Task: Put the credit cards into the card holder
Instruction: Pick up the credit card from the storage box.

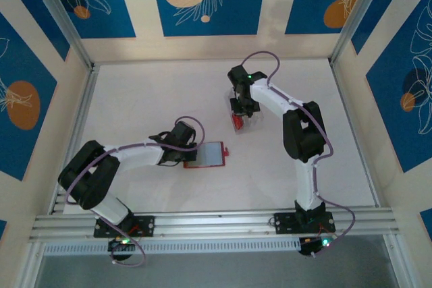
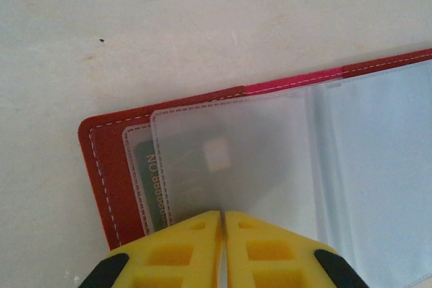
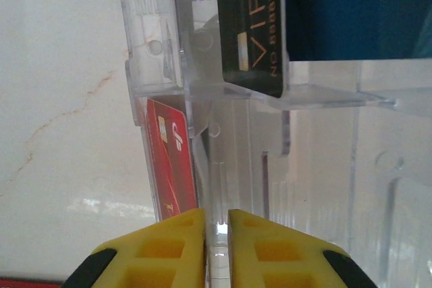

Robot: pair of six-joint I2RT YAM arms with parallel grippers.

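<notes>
sleeves (image 2: 270,153) of frosted plastic cover the open red card holder (image 1: 206,155) on the table (image 1: 148,99); left gripper (image 2: 223,214) is clenched at a sleeve edge. right gripper (image 3: 216,212) sits barely parted over the clear tray (image 3: 317,166); we cannot tell any grip. one sleeved card (image 2: 152,180) shows half-hidden print.

The card holder (image 1: 204,155) lies open and flat on the table, a red wallet with pale stitching along its edge and frosted clear sleeves inside (image 2: 223,160). One dark card (image 2: 152,190) with pale lettering already sits in a sleeve near the wallet's left edge. Well apart from it, two more cards stand on edge in a clear tray (image 3: 317,166): a black card marked VIP (image 3: 253,28) and a red card (image 3: 170,163) in a neighbouring slot.
</notes>
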